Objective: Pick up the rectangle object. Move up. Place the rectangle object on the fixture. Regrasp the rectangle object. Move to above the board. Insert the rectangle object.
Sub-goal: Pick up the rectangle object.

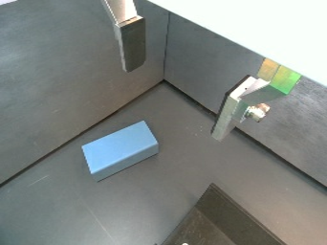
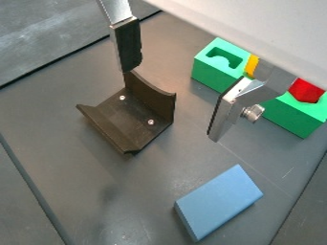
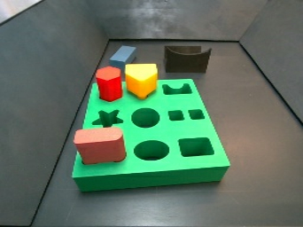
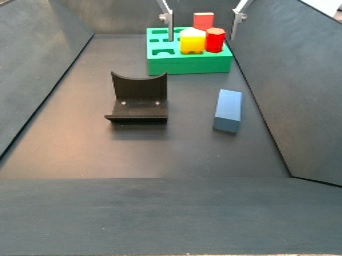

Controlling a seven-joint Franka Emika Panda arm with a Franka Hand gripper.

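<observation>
Claw [image 2: 179, 91] high above floor, fingers apart, empty — rectangle object [image 2: 219, 202] flat beside fixture [image 2: 128, 117].

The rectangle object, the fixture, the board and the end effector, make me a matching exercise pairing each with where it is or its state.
Things:
1. rectangle object
2. fixture
3. board
4. end effector

States:
A. holds red and yellow blocks
B. open, holding nothing, above the floor
C. lying flat on the floor
D. standing on the floor beside the blue block, nothing on it

Pairs: 1-C, 2-D, 3-A, 4-B
</observation>
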